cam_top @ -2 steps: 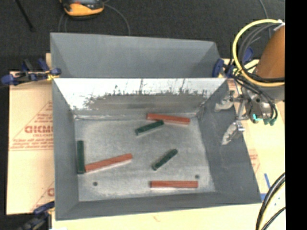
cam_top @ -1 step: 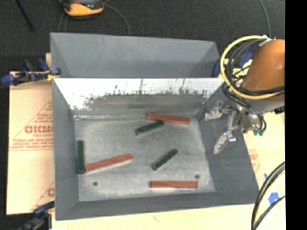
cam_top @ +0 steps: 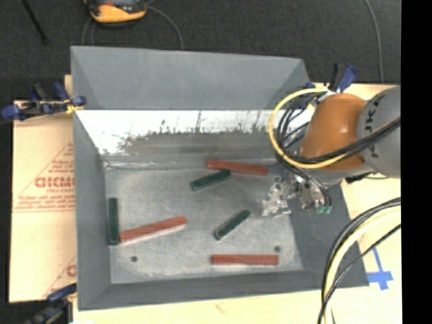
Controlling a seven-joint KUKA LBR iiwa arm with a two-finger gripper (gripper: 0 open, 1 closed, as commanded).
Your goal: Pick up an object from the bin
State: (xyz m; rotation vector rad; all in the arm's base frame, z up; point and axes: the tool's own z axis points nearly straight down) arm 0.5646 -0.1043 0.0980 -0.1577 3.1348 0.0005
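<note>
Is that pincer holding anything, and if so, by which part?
Nothing that I can see: the pincer hangs bare near the bin's right wall, beside a green stick.

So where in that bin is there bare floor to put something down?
The widest bare patch is upper left, between the left green stick, the slanted red stick and the upper green stick. A smaller strip lies left of the bottom red stick. There is also bare floor on the right, near the arm.

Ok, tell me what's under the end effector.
Bare bin floor surrounds the end effector; the nearest green stick lies apart. Directly beneath is hidden by the arm.
</note>
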